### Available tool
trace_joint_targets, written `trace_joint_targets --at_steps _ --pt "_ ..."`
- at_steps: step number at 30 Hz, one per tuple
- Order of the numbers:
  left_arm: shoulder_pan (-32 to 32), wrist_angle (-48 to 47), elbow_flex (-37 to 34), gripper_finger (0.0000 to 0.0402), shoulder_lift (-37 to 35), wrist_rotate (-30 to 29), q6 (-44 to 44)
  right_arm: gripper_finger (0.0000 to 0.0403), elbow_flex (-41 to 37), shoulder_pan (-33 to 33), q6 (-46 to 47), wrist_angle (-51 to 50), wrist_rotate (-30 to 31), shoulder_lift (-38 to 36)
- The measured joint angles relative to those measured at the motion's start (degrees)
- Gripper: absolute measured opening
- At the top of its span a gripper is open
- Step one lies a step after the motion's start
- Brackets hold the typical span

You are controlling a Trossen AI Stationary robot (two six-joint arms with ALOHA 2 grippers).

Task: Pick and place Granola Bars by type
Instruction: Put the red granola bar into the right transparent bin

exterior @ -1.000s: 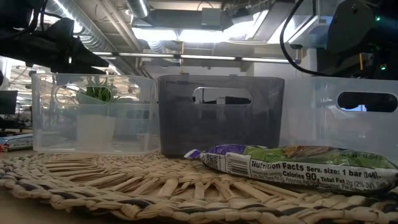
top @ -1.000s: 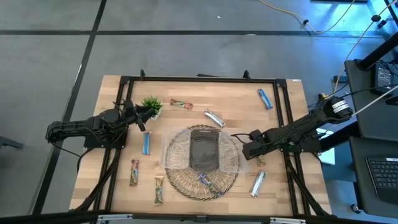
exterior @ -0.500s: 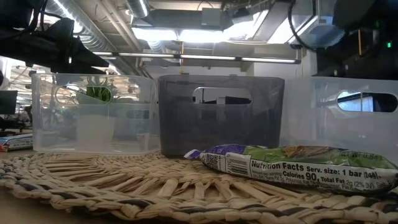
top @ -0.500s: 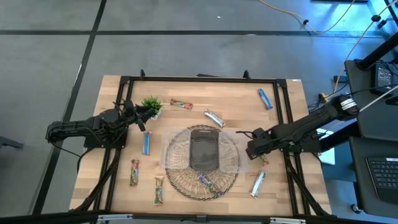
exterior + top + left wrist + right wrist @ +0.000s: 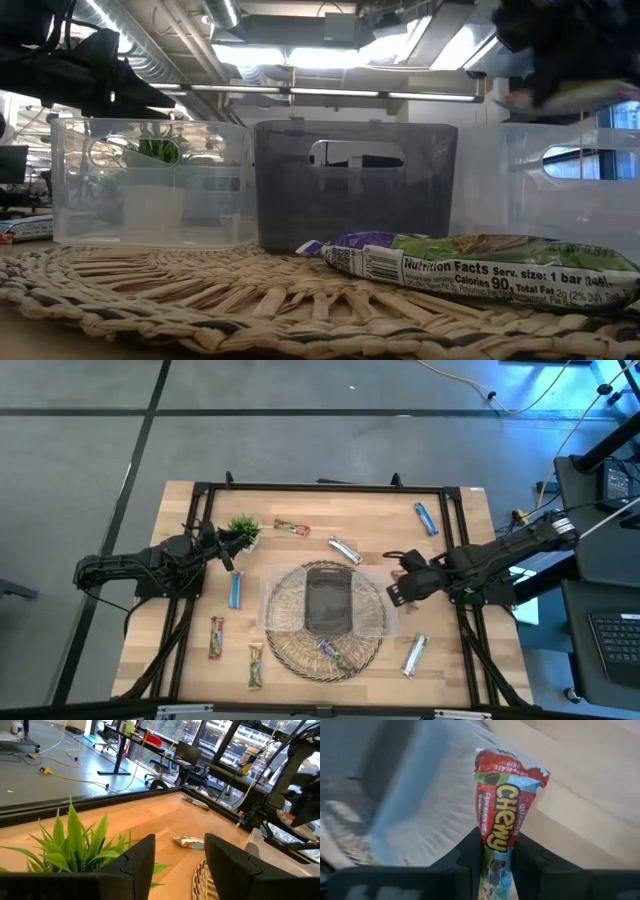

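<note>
The right gripper (image 5: 496, 865), now clamped on a Chewy bar (image 5: 501, 815), has lifted it toward the tray's (image 5: 376, 622) right edge; placing comes next. The left gripper (image 5: 179, 857) waits parted by the plant (image 5: 243, 528).

I was working in a robotics lab: a light wooden table (image 5: 320, 510) in a black metal frame (image 5: 320, 487), grey concrete floor (image 5: 90, 440) with trailing yellow cables (image 5: 470, 382), office desks (image 5: 145, 745) beyond the left gripper's jaws.
</note>
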Motion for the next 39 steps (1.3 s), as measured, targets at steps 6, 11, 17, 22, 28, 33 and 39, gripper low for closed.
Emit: trace_joint_targets --at_steps 6,11,17,22,28,33,39 --pt "0.0 0.0 0.0 0.0162 0.0 0.1 0.0 0.0089 -0.1 -0.7 -5.2 10.0 1.1 5.2" --pt "0.0 0.0 0.0 0.0163 0.0 0.1 0.0 0.0089 -0.1 -0.7 -5.7 13.8 1.0 11.4" --pt "0.0 0.0 0.0 0.0163 0.0 0.1 0.0 0.009 -0.1 -0.8 -5.7 16.8 0.2 17.1" --pt "0.0 0.0 0.0 0.0162 0.0 0.1 0.0 0.009 -0.2 -0.9 -5.6 17.5 -1.2 20.0" --pt "0.0 0.0 0.0 0.0164 0.0 0.1 0.0 0.009 -0.2 -0.9 -5.6 17.6 -3.6 21.3" --pt "0.0 0.0 0.0 0.0161 0.0 0.1 0.0 0.009 -0.2 -0.9 -5.8 17.6 -3.6 21.3" --pt "0.0 0.0 0.0 0.0164 0.0 0.1 0.0 0.0114 -0.2 -0.9 -5.9 17.5 -3.5 21.3"
